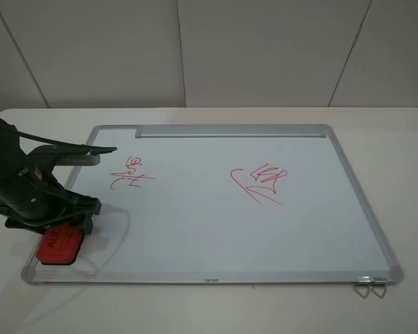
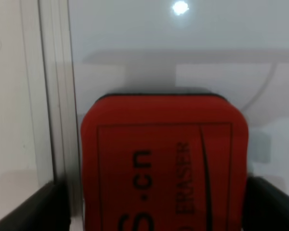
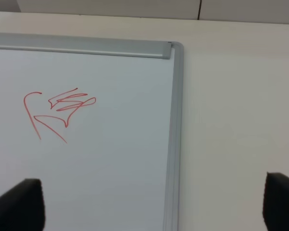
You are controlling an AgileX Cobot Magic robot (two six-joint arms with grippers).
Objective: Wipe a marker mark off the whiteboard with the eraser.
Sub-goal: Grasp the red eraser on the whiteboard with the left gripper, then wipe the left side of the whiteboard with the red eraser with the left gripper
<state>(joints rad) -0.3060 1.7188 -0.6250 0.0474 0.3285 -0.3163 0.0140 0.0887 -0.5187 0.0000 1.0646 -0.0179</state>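
Observation:
The red eraser (image 1: 59, 245) (image 2: 164, 163) lies flat on the near-left corner of the whiteboard (image 1: 209, 229) (image 2: 183, 57). My left gripper (image 1: 56, 224) (image 2: 154, 211) is down over it and open, one dark finger (image 2: 31, 211) on each side and a thin gap showing at one side. The marker mark (image 1: 131, 174), a compact red zigzag scribble, sits farther back on the board's left half, apart from the eraser. My right gripper (image 3: 154, 207) is open and hovers over the board's right edge; the high view does not show it.
A wider red scribble with a hooked curve (image 1: 261, 182) (image 3: 58, 110) marks the board's right half. A grey tray strip (image 1: 230, 131) runs along the far edge. A metal clip (image 1: 369, 287) hangs at the near-right corner. White table (image 1: 404, 174) surrounds the board.

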